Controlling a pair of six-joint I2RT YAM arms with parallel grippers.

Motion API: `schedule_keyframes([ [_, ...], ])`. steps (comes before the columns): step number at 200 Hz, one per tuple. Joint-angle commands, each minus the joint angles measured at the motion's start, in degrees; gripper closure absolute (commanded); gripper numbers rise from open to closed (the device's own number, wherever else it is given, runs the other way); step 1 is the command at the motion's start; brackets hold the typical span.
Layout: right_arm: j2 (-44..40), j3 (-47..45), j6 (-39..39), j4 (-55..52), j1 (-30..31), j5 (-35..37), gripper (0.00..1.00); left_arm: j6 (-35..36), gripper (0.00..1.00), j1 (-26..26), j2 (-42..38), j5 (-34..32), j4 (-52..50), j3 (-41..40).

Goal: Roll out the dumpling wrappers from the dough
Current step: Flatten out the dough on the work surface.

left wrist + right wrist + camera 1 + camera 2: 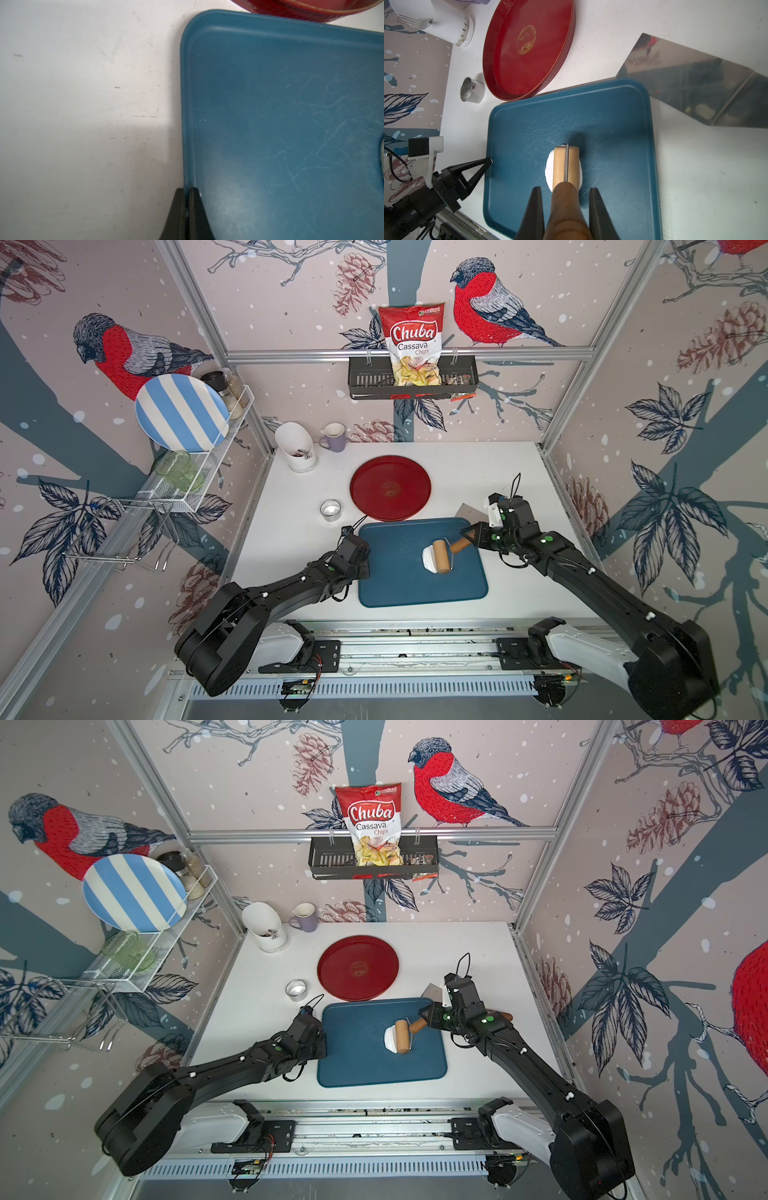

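1. Bird-and-pinecone wallpaper (124,352) all round, with the white tabletop (291,531) below.
2. Out left, the metal ring cutter (331,509) stands on the tabletop just off the blue tray's (395,585) far left corner, beside the round red tray (390,487).
3. Now the left gripper (188,192): it is pinched tight on the blue tray's left rim, with one finger outside and one inside.
4. That blue tray lies flat toward the tabletop's front edge. Its far edge is right up against the red tray, though whether they touch I cannot tell.
5. On to the dough (428,558), a white lump right of the blue tray's middle. It is pressed under the wooden roller (441,556) and peeks out along the roller's left side.
6. Next, the right gripper (469,536) is clamped on the roller's brown handle (459,545), which slants up toward the tray's far right corner.
7. Far right, a steel scraper (695,83) lies on the tabletop just off that corner.
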Motion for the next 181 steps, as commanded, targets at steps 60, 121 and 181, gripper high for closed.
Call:
schedule_keyframes([
  [60, 1.92, -0.98, 1.10, -3.01, 4.42, 1.39, 1.00, 0.81, 1.00, -0.12, 0.44, 1.46, -2.76, -0.10],
  [121, -0.37, 0.21, -1.76, -6.62, -1.65, 0.30, 1.00, 0.67, 1.00, -0.07, 0.35, 1.30, -2.75, -0.13],
  [181, 3.10, -0.80, 2.92, -1.13, 6.07, -0.62, 1.00, 0.85, 1.00, -0.04, 0.80, 1.62, -2.58, 0.09],
])
